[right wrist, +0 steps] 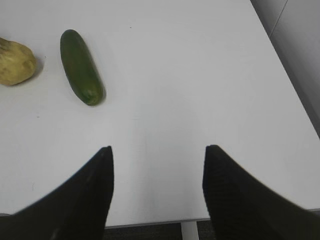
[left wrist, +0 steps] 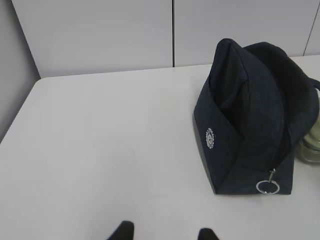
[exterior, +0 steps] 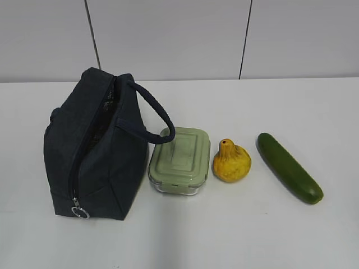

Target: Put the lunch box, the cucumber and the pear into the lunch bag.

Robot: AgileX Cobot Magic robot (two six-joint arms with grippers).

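Note:
The navy lunch bag point(exterior: 92, 151) stands at the left of the table with its top zipper open and a silver ring pull point(exterior: 80, 212) at the front; it also shows in the left wrist view point(left wrist: 250, 125). The lunch box point(exterior: 180, 159) with its sage-green lid sits right of the bag, under the handle loop. The pear point(exterior: 231, 161) lies right of it, and the cucumber point(exterior: 289, 167) lies further right. In the right wrist view the cucumber point(right wrist: 81, 73) and pear point(right wrist: 15, 62) are at the upper left. My left gripper point(left wrist: 165, 231) is open and empty. My right gripper point(right wrist: 158, 150) is open and empty. Neither shows in the exterior view.
The white table point(exterior: 235, 235) meets a pale panelled wall point(exterior: 168, 33) at the back. The table's near edge point(right wrist: 150, 222) and right edge show in the right wrist view. A sliver of the lunch box point(left wrist: 312, 145) shows behind the bag in the left wrist view.

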